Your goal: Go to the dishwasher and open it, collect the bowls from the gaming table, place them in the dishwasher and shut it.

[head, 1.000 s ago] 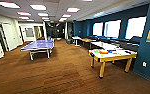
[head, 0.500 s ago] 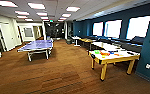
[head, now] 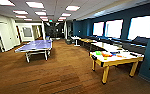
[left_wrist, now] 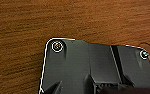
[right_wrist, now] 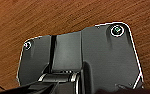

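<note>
The gaming table [head: 116, 60], white-topped with a yellow edge and yellow legs, stands at the right of the head view, a few metres ahead. Small colourful things lie on its near end, among them a green one [head: 98, 53] and an orange one [head: 106, 54]. They are too blurred to tell bowls from boxes. The dishwasher is out of view. Both wrist views look down past the robot's dark plate onto brown wood-look floor [left_wrist: 21, 37] [right_wrist: 28, 17].
A blue table-tennis table [head: 36, 45] stands left of centre. More tables [head: 104, 46] line the dark blue window wall on the right. Doors line the left wall [head: 2, 35]. Open brown floor [head: 61, 77] lies between me and the tables.
The whole head picture has shifted slightly and both tables look a little larger, so the camera has moved forward. Nothing in the room itself has moved.
</note>
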Robot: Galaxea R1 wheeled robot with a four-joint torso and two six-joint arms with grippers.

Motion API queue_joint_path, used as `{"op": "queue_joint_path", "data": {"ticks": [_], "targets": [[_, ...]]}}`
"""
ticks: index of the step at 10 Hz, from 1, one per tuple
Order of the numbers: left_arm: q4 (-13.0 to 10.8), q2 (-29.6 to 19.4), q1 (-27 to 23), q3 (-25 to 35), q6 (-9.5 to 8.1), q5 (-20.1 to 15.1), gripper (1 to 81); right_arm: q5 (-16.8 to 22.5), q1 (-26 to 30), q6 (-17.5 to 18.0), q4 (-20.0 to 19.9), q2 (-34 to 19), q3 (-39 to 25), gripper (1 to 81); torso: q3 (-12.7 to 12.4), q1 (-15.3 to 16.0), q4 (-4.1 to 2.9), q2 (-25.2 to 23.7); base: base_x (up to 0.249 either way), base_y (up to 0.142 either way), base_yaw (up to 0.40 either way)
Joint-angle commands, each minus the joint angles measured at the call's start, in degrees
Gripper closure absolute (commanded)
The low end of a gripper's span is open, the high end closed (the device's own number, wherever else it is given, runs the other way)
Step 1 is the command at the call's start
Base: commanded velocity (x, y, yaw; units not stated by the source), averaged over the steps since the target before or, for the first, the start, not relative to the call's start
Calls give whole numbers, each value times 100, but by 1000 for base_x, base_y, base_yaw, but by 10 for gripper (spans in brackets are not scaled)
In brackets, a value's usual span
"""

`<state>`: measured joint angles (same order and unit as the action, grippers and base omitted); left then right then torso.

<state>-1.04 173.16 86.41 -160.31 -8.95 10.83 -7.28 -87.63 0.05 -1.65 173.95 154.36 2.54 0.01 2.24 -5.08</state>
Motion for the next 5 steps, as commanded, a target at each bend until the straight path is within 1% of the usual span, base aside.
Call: {"op": "queue_joint_path", "data": {"ticks": [1,5], "targets": [[-28,-35,-365,-28,16,-204,10,253,337,4,16,2,-12,10,0,0,0,0,253,0,0],[-28,-9,-365,-27,16,-204,10,253,329,4,15,11,-12,10,0,0,0,0,253,0,0]]}}
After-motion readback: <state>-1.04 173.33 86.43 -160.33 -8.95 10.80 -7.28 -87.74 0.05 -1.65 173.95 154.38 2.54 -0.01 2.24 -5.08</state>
